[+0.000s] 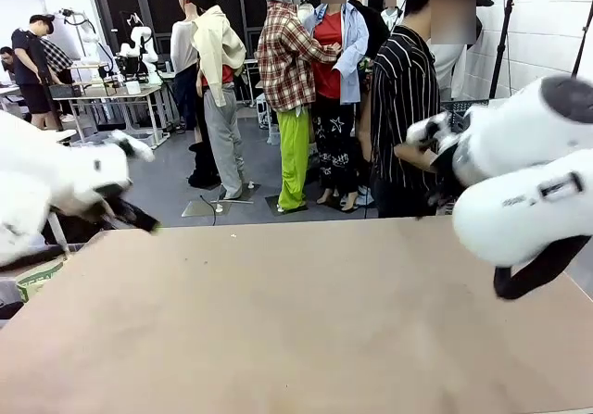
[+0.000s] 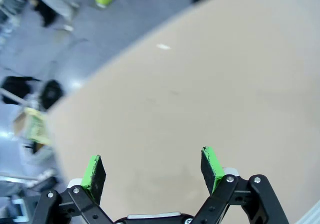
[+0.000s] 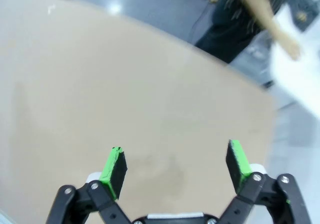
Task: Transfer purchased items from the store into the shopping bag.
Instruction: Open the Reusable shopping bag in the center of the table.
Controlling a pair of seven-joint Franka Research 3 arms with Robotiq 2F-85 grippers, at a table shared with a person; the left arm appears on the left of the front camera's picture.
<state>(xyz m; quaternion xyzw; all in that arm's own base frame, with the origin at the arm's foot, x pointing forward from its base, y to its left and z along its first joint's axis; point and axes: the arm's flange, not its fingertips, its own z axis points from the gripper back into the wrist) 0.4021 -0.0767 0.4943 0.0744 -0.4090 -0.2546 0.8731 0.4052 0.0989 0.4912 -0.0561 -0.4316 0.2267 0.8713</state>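
My left gripper (image 2: 152, 161) hangs open over the bare tan table (image 2: 200, 83), nothing between its green pads (image 2: 94, 171). My right gripper (image 3: 175, 159) is also open over the bare table (image 3: 100, 83), near its far edge. In the front view both white arms, left (image 1: 56, 178) and right (image 1: 528, 173), are raised at the sides of the table (image 1: 296, 321). A person in a striped shirt (image 1: 403, 108) stands at the far side, one forearm (image 3: 265, 13) reaching toward a blurred white shape (image 3: 300, 68) that I cannot identify. The purchased items, the store and the shopping bag are out of view.
Grey floor lies past the table's far edge. A cardboard box (image 2: 32, 126) sits on the floor off the table's left side, seen also as a box (image 1: 37, 280) in the front view. Other people and tables stand far back left.
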